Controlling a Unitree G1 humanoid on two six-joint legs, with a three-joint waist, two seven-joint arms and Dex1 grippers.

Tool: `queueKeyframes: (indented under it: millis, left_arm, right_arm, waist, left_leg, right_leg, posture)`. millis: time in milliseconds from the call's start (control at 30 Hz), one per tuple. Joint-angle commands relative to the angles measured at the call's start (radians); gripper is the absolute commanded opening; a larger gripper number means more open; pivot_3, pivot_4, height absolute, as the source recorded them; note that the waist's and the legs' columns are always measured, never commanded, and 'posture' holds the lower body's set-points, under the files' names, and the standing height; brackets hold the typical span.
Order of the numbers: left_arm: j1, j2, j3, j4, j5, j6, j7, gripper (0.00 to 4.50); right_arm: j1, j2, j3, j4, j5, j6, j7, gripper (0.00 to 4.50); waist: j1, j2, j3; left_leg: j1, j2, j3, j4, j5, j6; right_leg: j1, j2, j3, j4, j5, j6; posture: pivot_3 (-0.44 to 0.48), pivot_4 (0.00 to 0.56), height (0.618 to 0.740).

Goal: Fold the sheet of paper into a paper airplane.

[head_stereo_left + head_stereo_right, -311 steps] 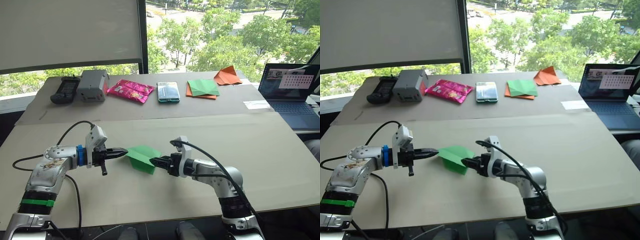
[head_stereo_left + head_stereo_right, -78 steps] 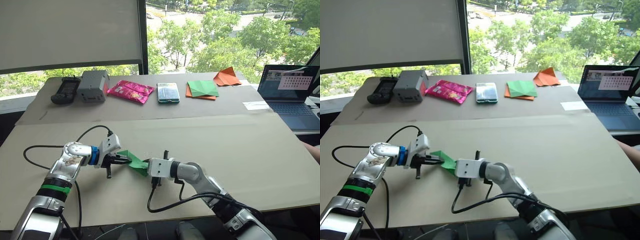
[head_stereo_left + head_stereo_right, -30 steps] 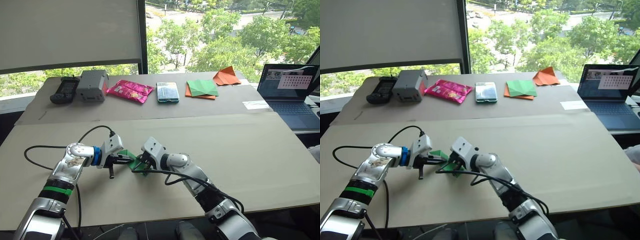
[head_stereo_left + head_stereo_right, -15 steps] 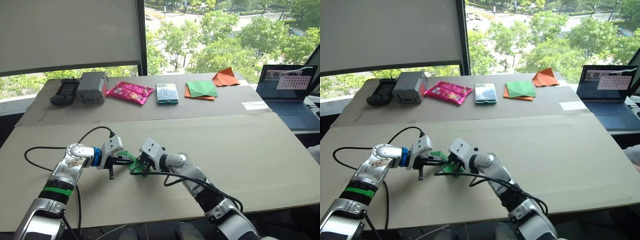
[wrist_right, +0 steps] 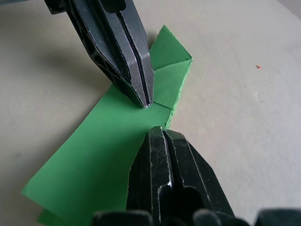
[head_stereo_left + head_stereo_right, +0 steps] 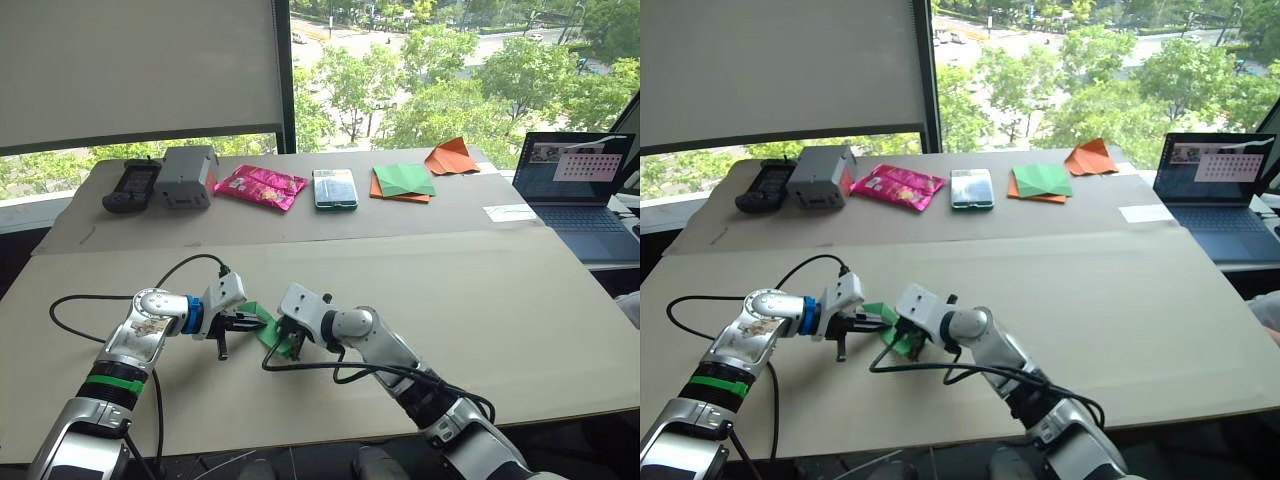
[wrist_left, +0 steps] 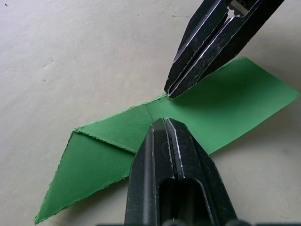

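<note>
The sheet of paper (image 7: pixel 225 108) is bright green, creased into a long wedge with a pointed folded end, and lies flat on the tan table (image 6: pixel 480 300) near the front left. My left gripper (image 6: pixel 254 322) is shut, its tip pressing down on the middle crease (image 7: pixel 157 123). From the other side my right gripper (image 6: pixel 284 344) comes in, also shut, with its tip (image 5: pixel 157 131) touching the sheet's edge. The two tips meet almost nose to nose over the paper (image 5: pixel 94 150).
Along the back edge lie a black remote (image 6: pixel 130 186), a grey box (image 6: pixel 187 175), a pink packet (image 6: pixel 260 186), a small clear-lidded plastic case, a green-and-orange paper stack (image 6: pixel 403 181) and an orange pointed paper shape (image 6: pixel 452 156). A laptop (image 6: pixel 580 190) stands at the right.
My right arm has dropped a little and its tip has slid slightly toward the near side of the sheet. The left gripper and the paper stay put.
</note>
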Motion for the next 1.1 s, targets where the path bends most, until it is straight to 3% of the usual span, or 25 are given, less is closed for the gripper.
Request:
queueKeyframes:
  millis: [33,433,1100]
  left_arm:
    - [-0.004,0.007,-0.002,0.006,0.014,-0.006,0.008,0.0]
    - [-0.007,0.006,-0.004,0.012,0.02,-0.009,0.011,0.0]
    - [0.004,0.008,-0.002,0.005,0.019,-0.011,0.013,0.0]
  right_arm:
    - [0.062,-0.031,0.077,0.044,-0.014,0.079,0.062,0.01]
    - [0.062,-0.135,0.182,-0.021,-0.077,0.013,0.151,0.01]
    - [0.123,-0.253,0.214,-0.135,-0.107,0.04,0.264,0.01]
  waist:
    - [0.0,0.0,0.0]
    - [0.001,0.001,-0.003]
    - [0.014,0.002,-0.006]
  left_leg:
    - [0.0,0.0,0.0,0.0,0.0,0.0]
    - [0.0,0.0,0.0,0.0,0.0,0.0]
    - [0.0,0.0,0.0,0.0,-0.001,0.001]
  right_leg:
    - [0.0,0.0,0.0,0.0,0.0,0.0]
    - [0.0,0.0,0.0,0.0,-0.001,0.0]
    - [0.0,0.0,0.0,-0.001,-0.004,-0.002]
  posture:
    - [0.0,0.15,0.74]
    - [0.0,0.15,0.74]
    - [0.0,0.15,0.74]
